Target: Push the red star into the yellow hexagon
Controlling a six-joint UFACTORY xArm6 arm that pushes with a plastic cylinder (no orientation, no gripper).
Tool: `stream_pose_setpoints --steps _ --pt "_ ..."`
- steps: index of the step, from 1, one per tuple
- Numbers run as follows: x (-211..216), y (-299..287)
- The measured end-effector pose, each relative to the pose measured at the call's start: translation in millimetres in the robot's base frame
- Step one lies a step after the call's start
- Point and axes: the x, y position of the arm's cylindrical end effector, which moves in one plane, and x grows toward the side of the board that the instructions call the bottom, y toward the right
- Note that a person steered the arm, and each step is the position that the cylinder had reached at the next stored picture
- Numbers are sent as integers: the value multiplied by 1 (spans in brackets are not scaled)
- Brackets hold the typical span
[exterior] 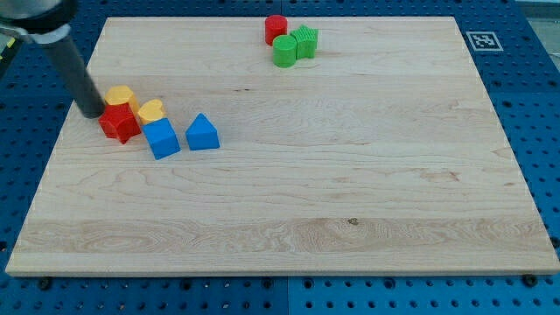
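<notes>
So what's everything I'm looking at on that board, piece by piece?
Wooden board: one, pale wood, fills most of the view.
Red star: one, red, view's left, touching the yellow blocks.
Yellow hexagon: one, yellow, just above the star.
Yellow heart: one, yellow, right of the star.
Blue cube: one, blue, below the heart.
Blue triangle: one, blue, right of the cube.
Red cylinder: one, red, view's top.
Green cylinder: one, green, below the red cylinder.
Green star: one, green, right of the green cylinder.
Marker tag: one, black-and-white, top right.
Blue pegboard: one, blue, around the board.
My tip: one, dark rod, at the star's left.
</notes>
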Motion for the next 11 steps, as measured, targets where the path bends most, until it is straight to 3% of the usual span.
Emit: stream_pose_setpoints --steps 1,3,4,6,8,11 --pt "0 38" --pt "6 -1" --pt "23 -25" --pt "79 -6" --pt "79 46" --pt "65 43"
